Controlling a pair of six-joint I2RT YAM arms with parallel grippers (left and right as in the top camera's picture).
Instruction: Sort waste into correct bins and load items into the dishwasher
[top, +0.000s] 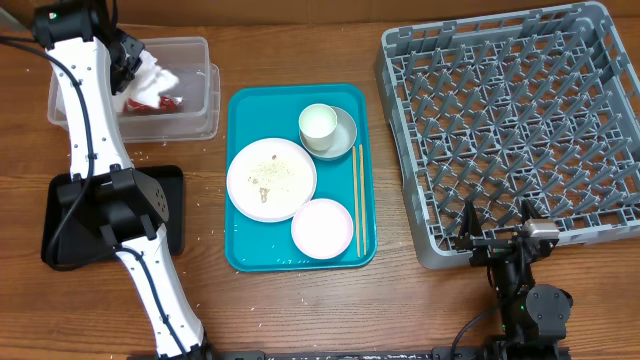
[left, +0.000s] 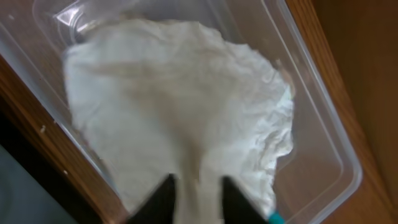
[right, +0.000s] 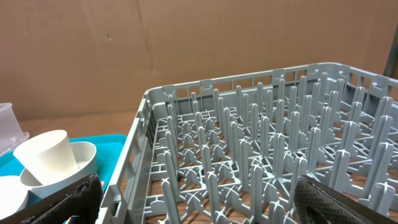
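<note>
My left gripper (top: 133, 62) (left: 198, 200) is opening to release the crumpled white napkin (top: 156, 78) (left: 180, 106) over the clear tub (top: 195, 52) (left: 314, 134). A red wrapper (top: 160, 103) lies in that tub. The black tray (top: 60, 215) sits at the left, partly hidden by my arm. On the teal tray, the large plate (top: 271, 178) carries rice scraps (top: 266, 183), next to the smaller plate (top: 322, 227). The white cup (top: 317, 123) (right: 46, 158) stands in the grey bowl (top: 347, 130) (right: 84, 160). My right gripper (top: 495, 235) (right: 199, 196) is open and empty at the near edge of the grey dish rack (top: 510, 120) (right: 261, 149).
The teal tray (top: 245, 110) (right: 115, 144) lies in the middle of the table. A pair of wooden chopsticks (top: 358, 200) lies along its right side. A few rice grains are scattered on the wood around the black tray.
</note>
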